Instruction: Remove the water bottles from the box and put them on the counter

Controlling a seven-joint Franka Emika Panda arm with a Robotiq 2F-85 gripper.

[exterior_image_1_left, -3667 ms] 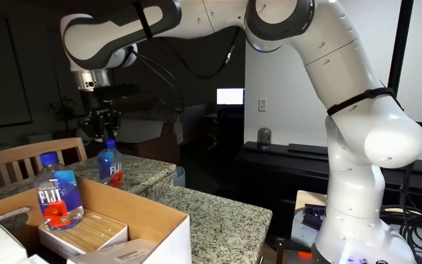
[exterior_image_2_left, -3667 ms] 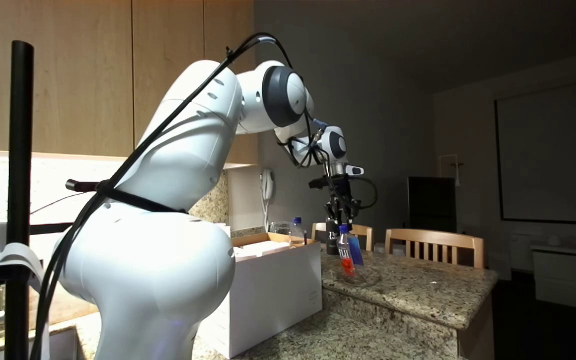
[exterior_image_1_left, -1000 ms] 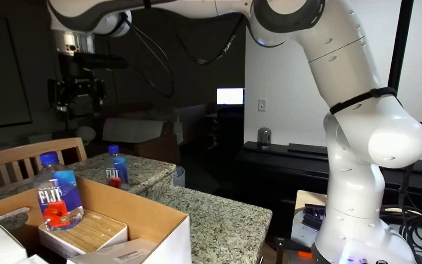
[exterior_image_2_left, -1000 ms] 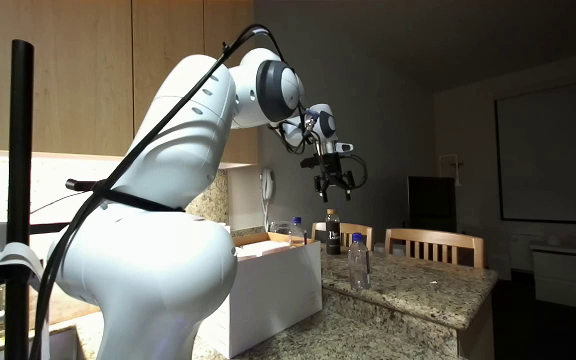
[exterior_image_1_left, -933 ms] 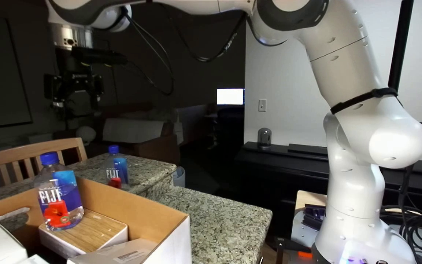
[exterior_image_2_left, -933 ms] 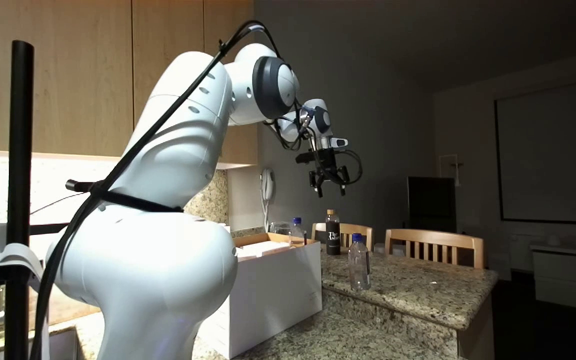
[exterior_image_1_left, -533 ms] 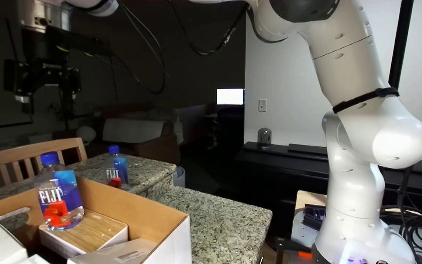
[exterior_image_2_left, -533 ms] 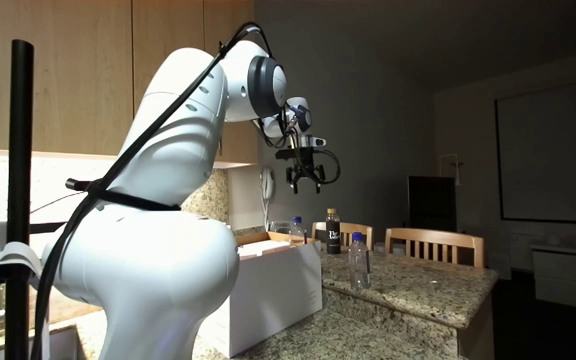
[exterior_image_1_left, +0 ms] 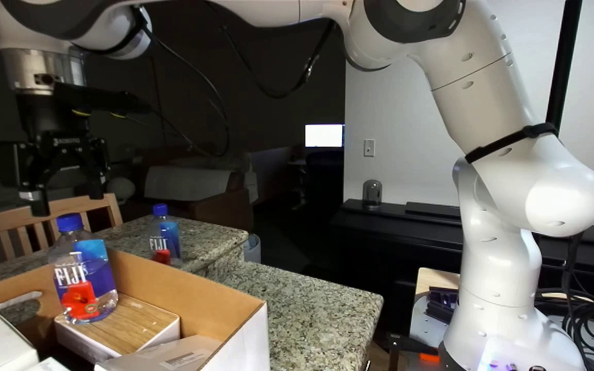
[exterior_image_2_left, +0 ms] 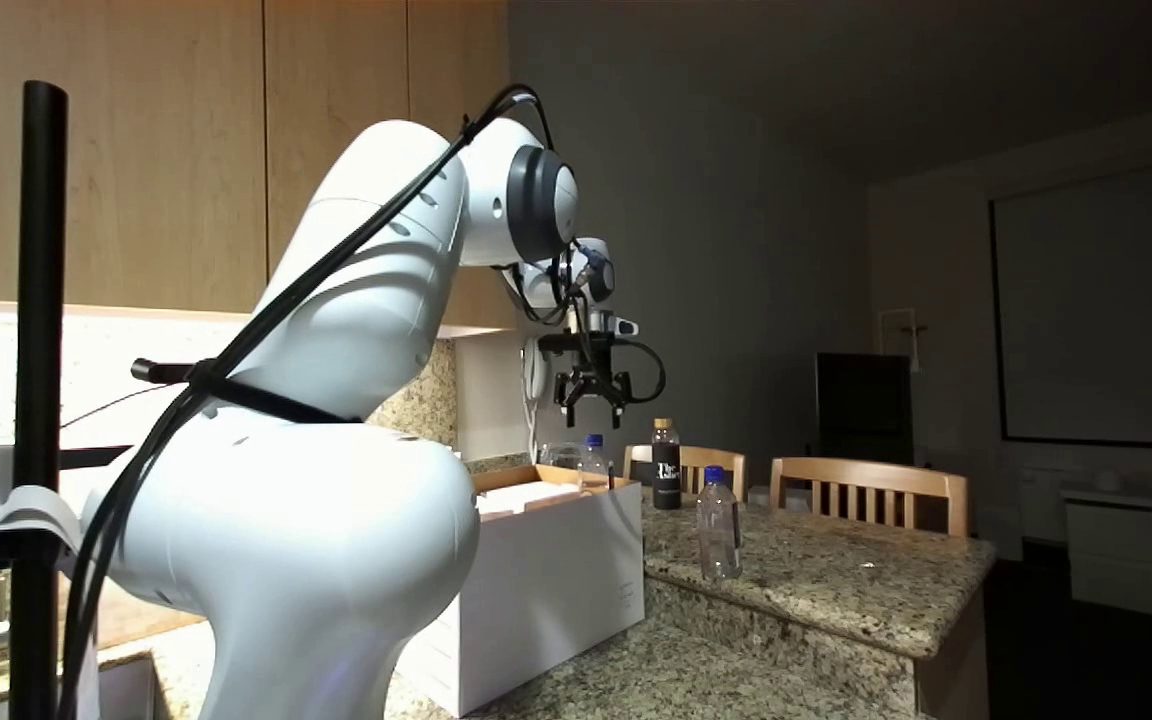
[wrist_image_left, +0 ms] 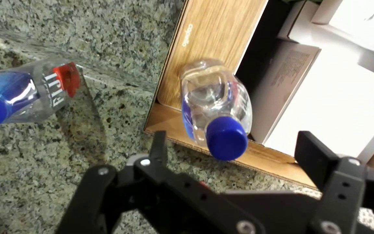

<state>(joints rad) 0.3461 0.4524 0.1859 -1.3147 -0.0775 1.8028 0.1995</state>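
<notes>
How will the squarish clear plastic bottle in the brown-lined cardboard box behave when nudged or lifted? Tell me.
The bottle is likely slippery, given its glossy plastic; upright and taller than wide, it might tip if nudged.

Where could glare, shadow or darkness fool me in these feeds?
Wrist view: a white carton in the box is washed out; the bottle standing on the counter casts a shadow there. An exterior view: the black gripper partly blends into the dark room. An exterior view: the backsplash is blown nearly white.
</notes>
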